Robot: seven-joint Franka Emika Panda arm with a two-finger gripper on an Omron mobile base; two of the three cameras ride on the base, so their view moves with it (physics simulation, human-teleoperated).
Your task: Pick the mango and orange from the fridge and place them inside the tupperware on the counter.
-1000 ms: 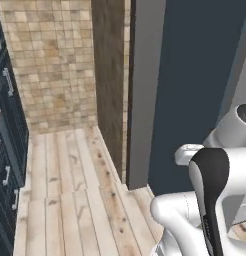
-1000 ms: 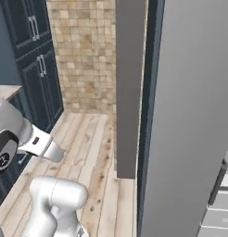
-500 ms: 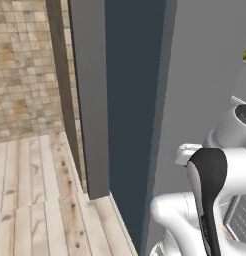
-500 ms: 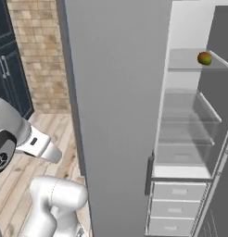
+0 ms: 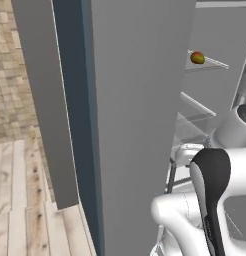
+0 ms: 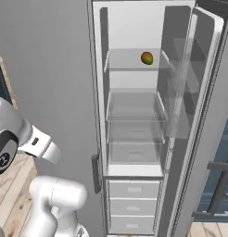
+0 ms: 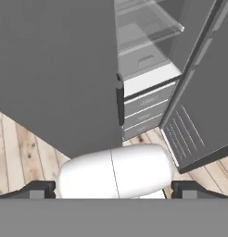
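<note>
Wood plank floor runs up to the open fridge in front of you. The mango sits on the top glass shelf. Your gripper hangs low, fingers spread and empty. Reach carefully: the open door stands close and could catch the arm.

A glossy white arm of rounded segments with dark joint bands.

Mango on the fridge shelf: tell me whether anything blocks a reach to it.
Nothing visible does: the fridge stands open and the mango sits alone on its upper glass shelf, with open space in front.
</note>
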